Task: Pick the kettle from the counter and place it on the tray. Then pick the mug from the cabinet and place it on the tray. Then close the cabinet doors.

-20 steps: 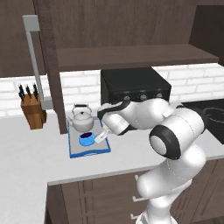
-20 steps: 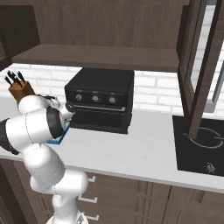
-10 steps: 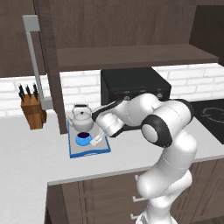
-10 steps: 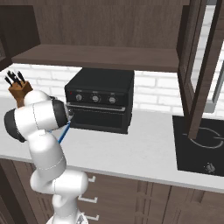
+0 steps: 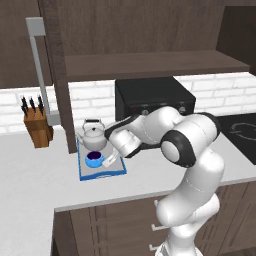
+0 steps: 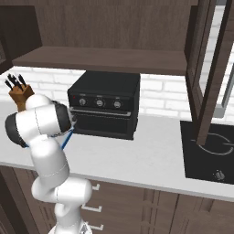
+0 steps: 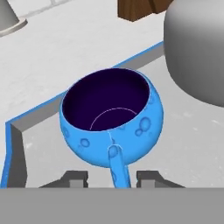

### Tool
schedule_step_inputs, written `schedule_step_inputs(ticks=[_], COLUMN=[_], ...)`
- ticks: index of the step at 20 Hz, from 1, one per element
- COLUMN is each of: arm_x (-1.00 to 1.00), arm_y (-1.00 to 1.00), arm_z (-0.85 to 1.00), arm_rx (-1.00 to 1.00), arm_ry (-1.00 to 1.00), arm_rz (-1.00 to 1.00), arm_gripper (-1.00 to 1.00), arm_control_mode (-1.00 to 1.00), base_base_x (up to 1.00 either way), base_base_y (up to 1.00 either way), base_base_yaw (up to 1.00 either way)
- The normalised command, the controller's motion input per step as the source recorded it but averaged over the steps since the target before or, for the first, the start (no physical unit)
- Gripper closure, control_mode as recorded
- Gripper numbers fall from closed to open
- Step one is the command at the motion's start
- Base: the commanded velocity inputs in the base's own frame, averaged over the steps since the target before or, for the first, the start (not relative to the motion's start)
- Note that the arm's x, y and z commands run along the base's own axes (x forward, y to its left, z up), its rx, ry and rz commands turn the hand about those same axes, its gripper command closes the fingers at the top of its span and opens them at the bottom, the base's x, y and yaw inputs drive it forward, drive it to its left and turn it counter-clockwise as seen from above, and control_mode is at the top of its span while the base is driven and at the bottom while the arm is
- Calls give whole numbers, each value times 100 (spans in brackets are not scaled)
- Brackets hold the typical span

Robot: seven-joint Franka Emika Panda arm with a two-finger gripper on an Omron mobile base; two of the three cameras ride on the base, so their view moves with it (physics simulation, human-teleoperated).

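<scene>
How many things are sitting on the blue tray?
2. The kettle sits at the back of the tray, and the blue mug sits in front of it, upright, its handle pointing toward the tool.

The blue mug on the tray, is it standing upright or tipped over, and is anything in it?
Upright and empty: the mug sits on the tray, mouth up, its dark inside bare.

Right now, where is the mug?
The mug sits upright on the tray, in front of the kettle, with the gripper at its handle.
</scene>
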Motion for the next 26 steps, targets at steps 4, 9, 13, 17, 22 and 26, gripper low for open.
schedule_step_inputs(ticks=[4,9,13,17,22,26], arm_x=[-5,-21,-42,-52,-56,-60], arm_y=[0,-4,-4,-3,-7,-14], arm_z=[25,43,49,52,62,59], arm_rx=[0,0,0,-1,-7,-10], arm_ry=[0,7,11,3,-3,-17], arm_rz=[-5,-16,-22,-15,-11,0], arm_gripper=[-100,-100,-100,-100,-100,-100], arm_control_mode=[-100,-100,-100,-100,-100,-100], base_base_x=[0,0,0,0,0,0], base_base_y=[0,0,0,0,0,0], base_base_yaw=[0,0,0,0,0,0])
